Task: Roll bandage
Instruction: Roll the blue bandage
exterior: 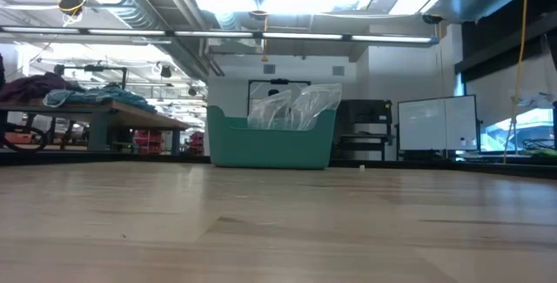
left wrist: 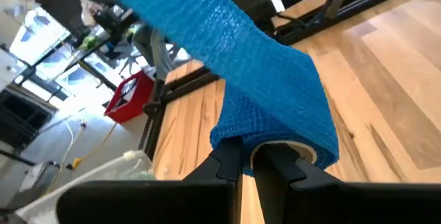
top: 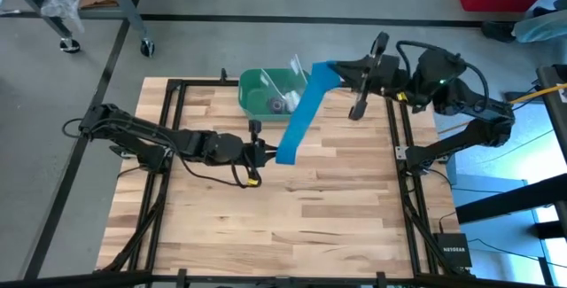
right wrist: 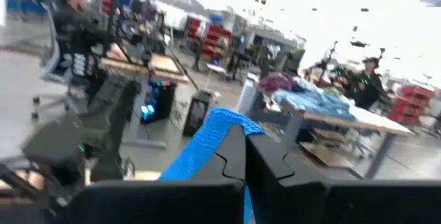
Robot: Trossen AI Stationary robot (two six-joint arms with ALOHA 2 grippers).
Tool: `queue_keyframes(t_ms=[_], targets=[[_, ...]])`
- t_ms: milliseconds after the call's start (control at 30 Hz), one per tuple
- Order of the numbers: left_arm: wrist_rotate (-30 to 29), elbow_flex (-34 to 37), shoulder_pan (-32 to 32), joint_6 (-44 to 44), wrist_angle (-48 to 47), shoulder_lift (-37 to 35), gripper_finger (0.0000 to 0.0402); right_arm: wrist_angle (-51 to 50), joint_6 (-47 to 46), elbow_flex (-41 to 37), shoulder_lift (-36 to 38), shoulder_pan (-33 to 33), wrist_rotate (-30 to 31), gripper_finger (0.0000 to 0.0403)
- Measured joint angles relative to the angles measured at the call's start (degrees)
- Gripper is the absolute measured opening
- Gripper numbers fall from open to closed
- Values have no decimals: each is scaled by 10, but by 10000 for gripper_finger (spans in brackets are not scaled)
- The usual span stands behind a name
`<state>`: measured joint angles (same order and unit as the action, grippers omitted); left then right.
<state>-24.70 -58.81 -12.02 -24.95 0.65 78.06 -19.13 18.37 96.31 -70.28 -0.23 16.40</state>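
Bandage (top: 299, 115), soft and limp, spans both grips: left hand (top: 266, 154) pinches the rolled end at seven o'clock; right hand (top: 341, 68) clamps the loose end at one o'clock.

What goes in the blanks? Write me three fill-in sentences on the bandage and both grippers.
1. The blue bandage is stretched between the ____ grippers.
2. The left gripper is shut on the bandage's ____ end.
3. The right gripper holds the other end beside the ____ bin.

Missing words: two; rolled; green
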Motion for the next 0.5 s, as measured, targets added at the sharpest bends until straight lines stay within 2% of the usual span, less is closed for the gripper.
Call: queue_keyframes(t_ms=[200, 400, 500], targets=[[-14, 0, -11, -27, 0, 0, 15, -31, -32, 5, -1, -30, -8, 4], [-163, 0, 3, -5, -11, 0, 15, -7, -84, 5, -1, -10, -113, 5], [-222, 0, 12, 20, -16, 0, 15, -3, -91, 5, -1, 12, -121, 5]])
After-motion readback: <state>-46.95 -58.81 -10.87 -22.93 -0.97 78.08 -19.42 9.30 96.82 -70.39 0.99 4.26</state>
